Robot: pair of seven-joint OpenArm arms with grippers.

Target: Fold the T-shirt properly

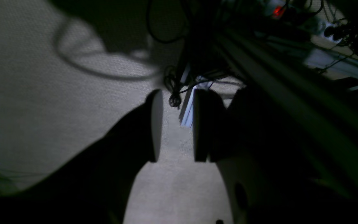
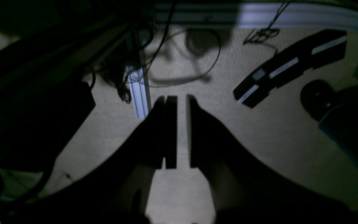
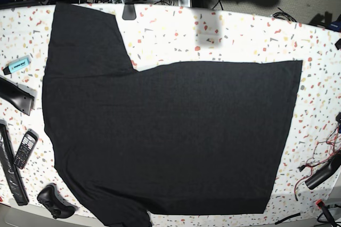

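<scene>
Blue highlighter (image 3: 16, 65), phone handset (image 3: 25, 148) and black game controller (image 3: 54, 201) on speckled tabletop (image 3: 240, 40).

— Where can I bring a pincer down?

— Right of the T-shirt (image 3: 170, 136) I see a bare strip of counter (image 3: 314, 78); above its body too.

— Obstacles?

— Left of the T-shirt: a highlighter (image 3: 16, 65), a phone (image 3: 25, 148), a black controller (image 3: 54, 201). At its lower right, loose wires (image 3: 314, 163).

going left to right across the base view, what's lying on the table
phone → game controller → T-shirt → red wires, all on the speckled table. A highlighter sits far left, farther back.
</scene>
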